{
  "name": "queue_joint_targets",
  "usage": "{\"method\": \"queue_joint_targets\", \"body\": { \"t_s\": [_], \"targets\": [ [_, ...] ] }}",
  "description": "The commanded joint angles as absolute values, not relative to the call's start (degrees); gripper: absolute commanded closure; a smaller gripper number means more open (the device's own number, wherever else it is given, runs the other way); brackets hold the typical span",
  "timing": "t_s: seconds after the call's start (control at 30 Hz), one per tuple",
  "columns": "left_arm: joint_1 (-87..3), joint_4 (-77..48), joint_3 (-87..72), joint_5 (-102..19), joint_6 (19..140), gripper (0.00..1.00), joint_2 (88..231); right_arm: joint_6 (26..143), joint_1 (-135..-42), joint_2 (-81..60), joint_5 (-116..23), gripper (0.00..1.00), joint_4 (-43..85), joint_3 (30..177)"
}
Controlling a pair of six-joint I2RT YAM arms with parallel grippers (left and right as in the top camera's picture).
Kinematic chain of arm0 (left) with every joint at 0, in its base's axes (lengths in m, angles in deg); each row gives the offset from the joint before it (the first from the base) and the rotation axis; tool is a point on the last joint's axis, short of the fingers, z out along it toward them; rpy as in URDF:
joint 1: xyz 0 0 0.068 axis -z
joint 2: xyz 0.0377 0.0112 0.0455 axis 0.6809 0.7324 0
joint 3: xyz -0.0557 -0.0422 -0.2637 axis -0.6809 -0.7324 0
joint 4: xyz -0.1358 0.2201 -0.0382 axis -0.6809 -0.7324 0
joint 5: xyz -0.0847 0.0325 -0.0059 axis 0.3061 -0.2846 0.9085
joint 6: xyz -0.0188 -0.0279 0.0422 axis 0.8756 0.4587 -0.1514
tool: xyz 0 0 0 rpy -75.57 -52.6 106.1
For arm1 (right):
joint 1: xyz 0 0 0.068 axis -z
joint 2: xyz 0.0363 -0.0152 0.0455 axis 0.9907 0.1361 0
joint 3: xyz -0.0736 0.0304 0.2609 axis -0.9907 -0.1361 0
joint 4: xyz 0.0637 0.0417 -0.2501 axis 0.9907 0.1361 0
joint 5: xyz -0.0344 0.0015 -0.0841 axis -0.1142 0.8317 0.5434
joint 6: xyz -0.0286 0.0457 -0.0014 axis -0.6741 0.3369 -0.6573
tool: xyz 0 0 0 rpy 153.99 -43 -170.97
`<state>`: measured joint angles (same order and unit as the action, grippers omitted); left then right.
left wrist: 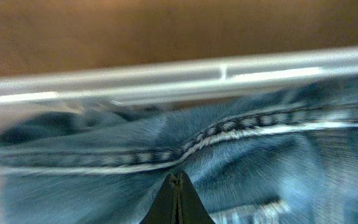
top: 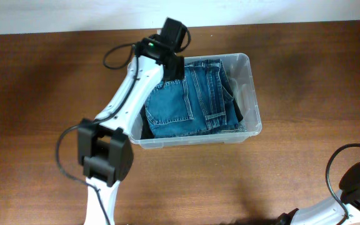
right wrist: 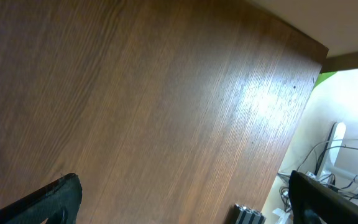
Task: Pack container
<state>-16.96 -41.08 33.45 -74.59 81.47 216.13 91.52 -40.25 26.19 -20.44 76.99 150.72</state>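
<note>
The left arm stretches to the far-left corner of the container, which sits centre-far on the table. The left gripper points down, fingers pressed together on the folded jeans inside. The right gripper hovers near-right, fingers wide.

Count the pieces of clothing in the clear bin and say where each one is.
2. The blue jeans lie folded on top inside the container. A dark garment shows at the edges beneath them. More may be hidden underneath.

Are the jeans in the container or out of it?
In. Overhead, the folded jeans lie within the container walls; the left wrist view shows denim just below the rim.
</note>
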Motion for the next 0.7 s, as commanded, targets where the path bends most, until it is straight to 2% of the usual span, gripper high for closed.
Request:
{"method": "queue_joint_targets", "body": {
  "t_s": [0.0,0.1,0.2,0.3,0.5,0.67],
  "targets": [
    [-16.4,-42.4,32.6,-71.1,82.2,1.0,222.7,91.8,-40.2,26.2,-19.8,0.01,77.0,150.9],
    [-16.7,-44.1,32.7,-71.2,82.2,1.0,224.8,91.8,-40.2,26.2,-19.8,0.01,77.0,150.9],
    [-16.9,-47.2,36.4,-77.4,82.2,1.0,221.3,91.8,-40.2,26.2,-19.8,0.01,77.0,150.9],
    [-16.9,-50.3,42.6,-85.4,82.2,1.0,211.9,91.8,-40.2,26.2,-19.8,0.01,77.0,150.9],
    [-17.1,-51.1,44.6,-86.5,82.2,0.99,195.0,91.8,-40.2,26.2,-19.8,0.01,77.0,150.9],
    [-22.4,-59.1,44.6,-87.5,84.4,1.0,184.4,91.8,-40.2,26.2,-19.8,0.01,77.0,150.9]
  ]
}}
